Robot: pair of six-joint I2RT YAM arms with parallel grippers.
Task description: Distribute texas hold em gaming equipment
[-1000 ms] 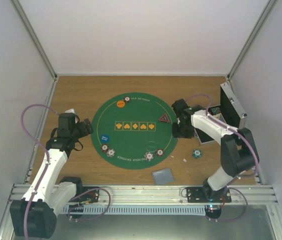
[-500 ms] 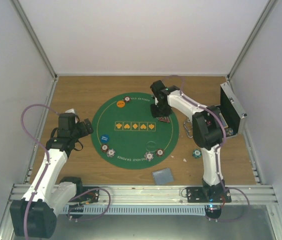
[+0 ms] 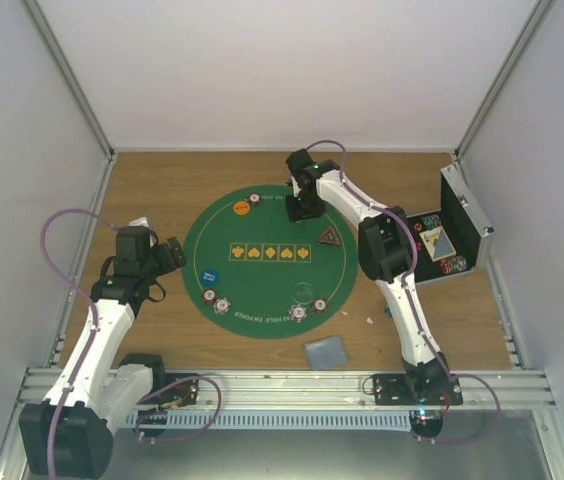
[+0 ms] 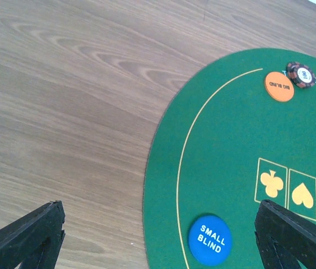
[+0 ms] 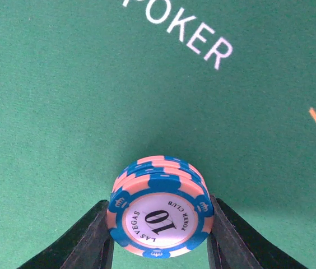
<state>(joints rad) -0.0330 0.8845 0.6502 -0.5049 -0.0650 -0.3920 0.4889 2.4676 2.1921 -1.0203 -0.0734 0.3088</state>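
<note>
My right gripper point(image 3: 300, 206) is at the far edge of the round green mat point(image 3: 262, 232). In the right wrist view it point(image 5: 161, 238) is shut on a small stack of blue-and-pink "10" poker chips point(image 5: 161, 210), held just above the felt near the printed "POKER" lettering. My left gripper point(image 3: 169, 254) is open and empty at the mat's left edge; its fingers point(image 4: 29, 235) frame the blue "SMALL BLIND" disc point(image 4: 210, 240). The orange "BIG BLIND" disc point(image 4: 279, 87) and a red chip point(image 4: 300, 74) lie at the far left of the mat. The dark triangular marker point(image 3: 328, 236) lies right of centre. The grey-backed cards point(image 3: 326, 350) lie on the wood.
Several chips point(image 3: 222, 305) lie along the mat's near edge, more at its near right point(image 3: 299, 313). The open metal case point(image 3: 459, 222) stands at the right wall with chips and cards inside. The right arm stretches across the mat's right side. Walls enclose the table.
The right arm has swung from beside the case across to the mat's far edge, carrying the chip stack. The left arm has not moved.
</note>
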